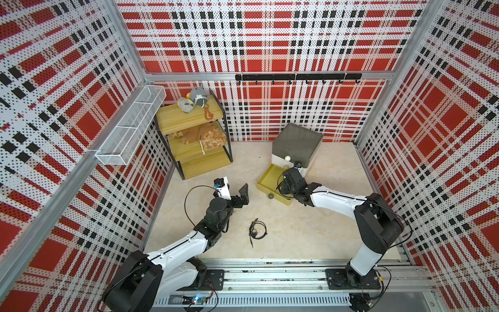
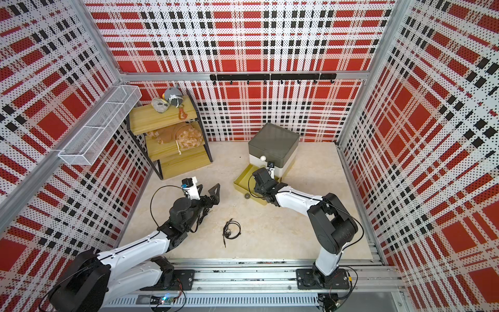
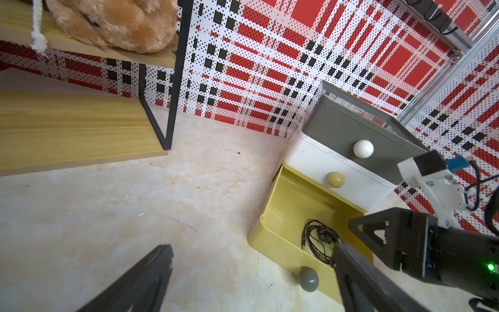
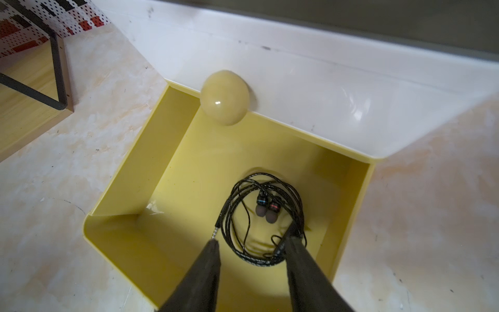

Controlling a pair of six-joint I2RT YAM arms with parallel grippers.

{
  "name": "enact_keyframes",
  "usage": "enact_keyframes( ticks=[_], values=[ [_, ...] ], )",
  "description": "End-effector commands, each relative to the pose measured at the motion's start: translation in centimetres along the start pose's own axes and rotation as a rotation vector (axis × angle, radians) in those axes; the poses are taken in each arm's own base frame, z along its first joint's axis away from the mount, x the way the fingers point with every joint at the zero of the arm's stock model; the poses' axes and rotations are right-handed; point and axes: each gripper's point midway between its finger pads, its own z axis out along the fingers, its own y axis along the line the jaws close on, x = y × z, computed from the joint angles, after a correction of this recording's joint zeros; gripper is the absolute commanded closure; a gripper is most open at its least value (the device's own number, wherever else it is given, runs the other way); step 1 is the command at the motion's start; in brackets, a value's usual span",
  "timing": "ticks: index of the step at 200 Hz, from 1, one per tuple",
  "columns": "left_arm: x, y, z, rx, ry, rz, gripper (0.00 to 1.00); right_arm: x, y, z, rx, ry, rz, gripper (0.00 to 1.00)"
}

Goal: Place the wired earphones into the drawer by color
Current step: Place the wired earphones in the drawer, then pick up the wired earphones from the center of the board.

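The right hand (image 4: 253, 235) hangs parted over black earphones (image 4: 270, 210) in yellow drawer (image 4: 140, 167).

On my feeds the walls (image 1: 270, 40) show a dotted plaid of red, white and black, and the tabletop (image 1: 310, 229) is a marbled cream-beige. The drawer (image 1: 297, 146) stacks dark grey over white over mustard yellow, and its knobs swap colours: a white knob (image 3: 363, 148) on the grey front, a yellow knob (image 3: 336, 179) on the white, a grey knob (image 3: 308, 279) on the yellow. The wired earphones (image 4: 266, 213) in the yellow level are black, with pale speckles on the cable and one blue and one red ring on the buds. The other earphones (image 1: 255, 231) on the tabletop are black too. The shelf rack (image 1: 189, 116) is yellow wood in a black frame, and the wire basket (image 1: 132, 127) is white.
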Motion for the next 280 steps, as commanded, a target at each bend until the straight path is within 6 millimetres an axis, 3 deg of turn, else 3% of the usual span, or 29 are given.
enact_keyframes(
  ticks=[1, 36, 48, 95, 99, 104, 158, 200, 220, 245, 280],
  values=[
    [-0.6, 0.3, -0.3, -0.003, -0.027, 0.010, 0.01, -0.9, 0.0, -2.0, -0.054, -0.038, 0.031, 0.46],
    [-0.6, -0.2, -0.4, 0.024, -0.020, 0.002, 0.01, 0.5, -0.6, -3.9, -0.122, -0.022, 0.025, 0.39],
    [-0.7, -0.7, -0.4, 0.048, -0.019, 0.000, 0.01, 1.2, -1.2, -4.6, -0.135, -0.015, 0.023, 0.27],
    [-0.1, -2.1, -1.2, 0.132, 0.040, -0.013, 0.01, 3.1, -4.6, -7.8, -0.127, -0.024, 0.032, 0.23],
    [0.2, -2.2, -1.3, 0.139, 0.054, -0.020, 0.01, 3.3, -4.8, -8.1, -0.129, -0.026, 0.033, 0.08],
    [0.6, -2.4, -1.5, 0.151, 0.073, -0.025, 0.01, 3.5, -5.2, -8.4, -0.128, -0.028, 0.034, 0.00],
    [4.2, -3.7, -3.5, 0.139, 0.271, -0.002, 0.01, 5.8, -8.4, -10.7, -0.136, -0.050, 0.059, 0.00],
    [7.1, -5.0, -4.9, 0.109, 0.406, 0.002, 0.00, 6.3, -9.5, -11.5, -0.140, -0.081, 0.054, 0.00],
    [8.4, -5.8, -5.1, 0.112, 0.469, 0.014, 0.06, 6.1, -9.7, -11.8, -0.141, -0.094, 0.056, 0.00],
    [9.7, -6.1, -5.2, 0.115, 0.520, 0.026, 0.25, 5.9, -10.0, -12.0, -0.127, -0.107, 0.064, 0.00],
    [11.3, -5.8, -5.3, 0.094, 0.580, 0.045, 0.27, 5.8, -9.8, -12.0, -0.134, -0.110, 0.059, 0.00]
  ],
)
